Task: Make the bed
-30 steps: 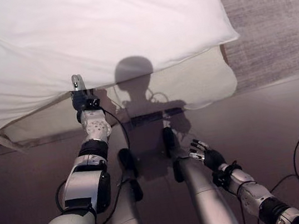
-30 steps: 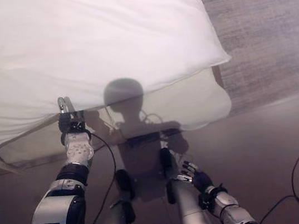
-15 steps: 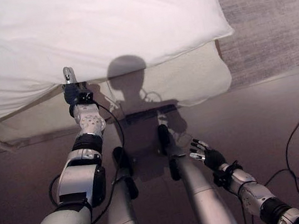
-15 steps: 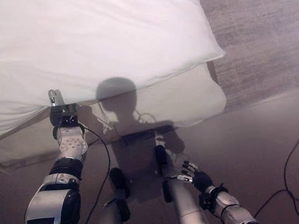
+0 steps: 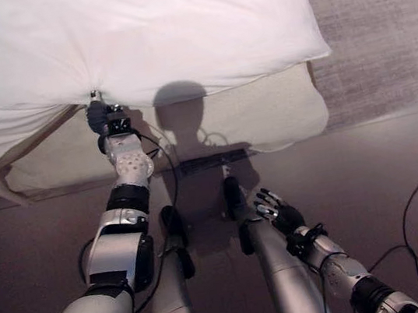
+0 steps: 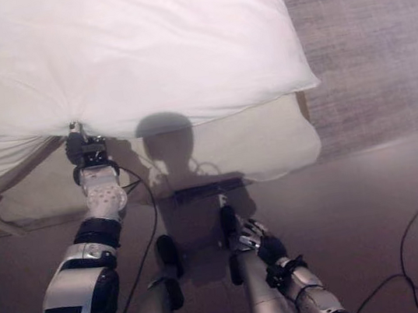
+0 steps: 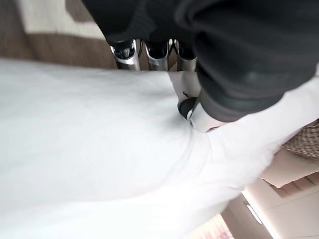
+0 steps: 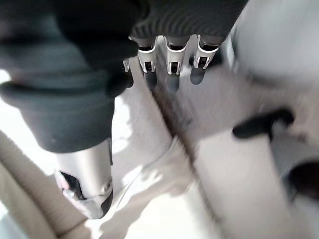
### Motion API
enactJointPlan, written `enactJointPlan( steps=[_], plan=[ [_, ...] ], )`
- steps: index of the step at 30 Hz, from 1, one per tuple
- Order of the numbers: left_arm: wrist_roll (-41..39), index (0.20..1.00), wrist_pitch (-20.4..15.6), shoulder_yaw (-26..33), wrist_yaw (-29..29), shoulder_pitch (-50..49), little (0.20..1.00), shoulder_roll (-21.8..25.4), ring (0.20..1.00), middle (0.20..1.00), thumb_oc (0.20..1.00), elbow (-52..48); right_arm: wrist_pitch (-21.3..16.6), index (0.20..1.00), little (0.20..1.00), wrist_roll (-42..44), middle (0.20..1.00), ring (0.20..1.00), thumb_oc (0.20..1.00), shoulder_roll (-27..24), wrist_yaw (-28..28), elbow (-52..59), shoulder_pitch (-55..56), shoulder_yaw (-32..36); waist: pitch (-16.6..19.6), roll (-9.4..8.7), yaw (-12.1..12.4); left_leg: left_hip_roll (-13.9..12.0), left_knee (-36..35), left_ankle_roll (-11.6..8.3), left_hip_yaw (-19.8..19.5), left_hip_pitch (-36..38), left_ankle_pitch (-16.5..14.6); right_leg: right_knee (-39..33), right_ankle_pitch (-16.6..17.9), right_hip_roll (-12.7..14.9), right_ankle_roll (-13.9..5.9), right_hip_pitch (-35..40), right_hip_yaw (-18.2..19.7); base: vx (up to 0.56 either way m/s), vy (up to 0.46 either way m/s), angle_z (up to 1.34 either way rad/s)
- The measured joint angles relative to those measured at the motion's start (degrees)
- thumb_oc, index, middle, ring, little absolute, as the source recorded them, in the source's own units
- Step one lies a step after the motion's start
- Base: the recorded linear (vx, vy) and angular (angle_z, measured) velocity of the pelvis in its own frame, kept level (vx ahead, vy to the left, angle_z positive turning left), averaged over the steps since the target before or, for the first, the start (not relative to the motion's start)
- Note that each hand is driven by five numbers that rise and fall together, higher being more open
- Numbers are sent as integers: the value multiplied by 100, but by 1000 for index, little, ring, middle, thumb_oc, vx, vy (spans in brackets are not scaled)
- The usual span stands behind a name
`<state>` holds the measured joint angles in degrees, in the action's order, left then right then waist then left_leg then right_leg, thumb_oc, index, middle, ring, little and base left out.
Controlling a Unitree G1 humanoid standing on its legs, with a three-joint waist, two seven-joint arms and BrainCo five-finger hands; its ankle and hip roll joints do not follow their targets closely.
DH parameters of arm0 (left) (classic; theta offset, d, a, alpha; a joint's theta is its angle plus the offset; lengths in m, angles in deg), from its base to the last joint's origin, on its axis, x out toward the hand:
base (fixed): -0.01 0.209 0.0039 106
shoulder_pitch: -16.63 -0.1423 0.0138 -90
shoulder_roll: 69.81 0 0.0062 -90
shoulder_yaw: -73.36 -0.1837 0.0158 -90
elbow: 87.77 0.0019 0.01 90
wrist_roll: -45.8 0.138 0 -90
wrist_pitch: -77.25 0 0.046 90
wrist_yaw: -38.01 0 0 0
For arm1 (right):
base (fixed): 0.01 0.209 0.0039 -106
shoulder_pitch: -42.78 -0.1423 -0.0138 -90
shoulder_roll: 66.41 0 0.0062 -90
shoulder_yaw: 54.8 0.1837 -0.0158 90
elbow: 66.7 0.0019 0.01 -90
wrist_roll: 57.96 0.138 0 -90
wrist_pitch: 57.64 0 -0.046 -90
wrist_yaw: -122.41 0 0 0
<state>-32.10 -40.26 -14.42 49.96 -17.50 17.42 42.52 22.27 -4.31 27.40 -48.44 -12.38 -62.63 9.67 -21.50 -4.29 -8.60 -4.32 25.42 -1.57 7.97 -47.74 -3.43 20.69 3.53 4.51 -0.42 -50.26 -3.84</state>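
1. Pinching edge of white duvet point(image 5: 135, 33) w/ left hand point(image 5: 99, 115); fingers & thumb curled into the cloth at its near hem, fabric puckered around the grip.
2. Duvet covers most of bed, hanging over the cream mattress point(image 5: 265, 112) side; near-right corner of mattress bare below it.
3. Right hand point(image 5: 280, 213) low over the brown floor point(image 5: 384, 170), well apart from bed, fingers spread & relaxed, holding nothing.
4. Grey rug point(image 5: 376, 13) lies right of bed.
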Motion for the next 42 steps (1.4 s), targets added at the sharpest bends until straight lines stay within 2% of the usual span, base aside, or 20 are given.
enactJointPlan(
  steps=[3, 6, 7, 10, 11, 13, 18, 19, 26, 28, 35, 37, 42],
  plan=[
    [-47, 200, -105, -130, -61, -167, 200, -206, 200, 200, 200, -502, -44, 1000, 1000, 612, 1000, 1000, 1000, 178, 154, 47, -347, 1, 7, 13, 66, 38, -49, 26, -9, 23, 28, -2, -4, 40, -9, 16, 1, -1, 2, 4],
    [-70, 200, -214, -300, -123, -284, 200, -425, 200, 200, 200, -812, -87, 1000, 1000, 1141, 1000, 1000, 1000, 353, 228, 0, -790, 1, 6, 24, 249, 85, -93, 48, -25, 53, 54, 5, -17, 83, -31, 35, -5, -8, 18, 7],
    [-175, 200, -226, -381, -152, -440, 200, -514, 200, 200, 200, -1200, -108, 1000, 1000, 1501, 1000, 1000, 1000, 484, 284, -30, -972, 13, 4, 28, 263, 98, -113, 54, -33, 72, 59, 1, -20, 94, -38, 53, -8, -6, -2, 6],
    [-215, 200, -325, -505, -193, -614, 200, -739, 200, 200, 200, -1498, -118, 1000, 1000, 1872, 1000, 1000, 1000, 697, 318, -79, -1420, 18, -12, 54, 354, 139, -185, 62, -86, 180, 76, 8, -41, 131, -65, 160, -48, -6, 4, 11],
    [-216, 200, -335, -562, -194, -651, 200, -763, 200, 200, 200, -1548, -126, 1000, 1000, 1933, 1000, 1000, 1000, 743, 323, -79, -1476, 40, -13, 57, 337, 146, -207, 68, -92, 213, 84, 5, -52, 141, -75, 195, -58, -4, 10, 20],
    [-222, 200, -319, -735, -195, -933, 200, -844, 200, 200, 200, -2094, -128, 1000, 1000, 2418, 1000, 1000, 1000, 906, 315, -102, -1700, 145, -17, 81, 455, 210, -255, 74, -170, 256, 91, 9, -89, 188, -104, 241, -94, 1, 12, 12],
    [-199, 200, -316, -977, -185, -1194, 200, -875, 200, 200, 200, -2561, -130, 1000, 1000, 3066, 1000, 1000, 1000, 922, 316, -74, -2172, 299, -88, 200, 649, 283, -304, 114, -238, 277, 121, 12, -134, 270, -154, 300, -167, 4, 10, 14],
    [-151, 200, -307, -1021, -160, -1267, 200, -835, 200, 200, 200, -2689, -125, 1000, 1000, 3251, 1000, 1000, 1000, 936, 321, -46, -2205, 304, -119, 252, 628, 310, -304, 122, -286, 286, 128, 25, -148, 289, -170, 334, -204, 3, 5, 14],
    [101, 200, -318, -1005, 233, -1478, 200, -856, 200, 200, 200, -3214, -130, 1000, 1000, 3732, 1000, 1000, 1000, 929, 304, 6, -2608, 454, -233, 450, 691, 412, -307, 147, -412, 324, 146, 181, -274, 371, -216, 374, -246, 8, 9, 11],
    [307, 200, -319, -1009, 369, -1470, 200, -871, 200, 200, 200, -3269, -131, 1000, 1000, 3807, 1000, 1000, 1000, 853, 281, 68, -2728, 507, -265, 510, 796, 422, -314, 138, -453, 323, 154, 188, -281, 375, -210, 382, -271, 7, 1, 7],
    [591, 200, -323, -946, 716, -1737, 200, -798, 200, 200, 200, -3481, -135, 1000, 1000, 3836, 1000, 1000, 1000, 753, 225, 445, -2890, 702, -288, 549, 846, 445, -371, 111, -541, 323, 188, 275, -380, 385, -203, 370, -297, 9, 14, 8],
    [744, 200, -323, -933, 811, -1843, 200, -809, 200, 200, 200, -3568, -137, 1000, 1000, 3885, 1000, 1000, 1000, 640, 217, 657, -2885, 812, -336, 628, 872, 470, -372, 111, -556, 323, 188, 343, -419, 417, -210, 345, -294, 5, 15, 4],
    [986, 200, -326, -759, 1027, -1943, 200, -830, 200, 200, 200, -3699, -359, 1000, 1000, 4003, 1000, 1000, 1000, 506, 190, 841, -2900, 1194, -375, 697, 947, 466, -378, 95, -553, 323, 201, 415, -445, 421, -189, 308, -288, 0, 0, 0]
  ],
)
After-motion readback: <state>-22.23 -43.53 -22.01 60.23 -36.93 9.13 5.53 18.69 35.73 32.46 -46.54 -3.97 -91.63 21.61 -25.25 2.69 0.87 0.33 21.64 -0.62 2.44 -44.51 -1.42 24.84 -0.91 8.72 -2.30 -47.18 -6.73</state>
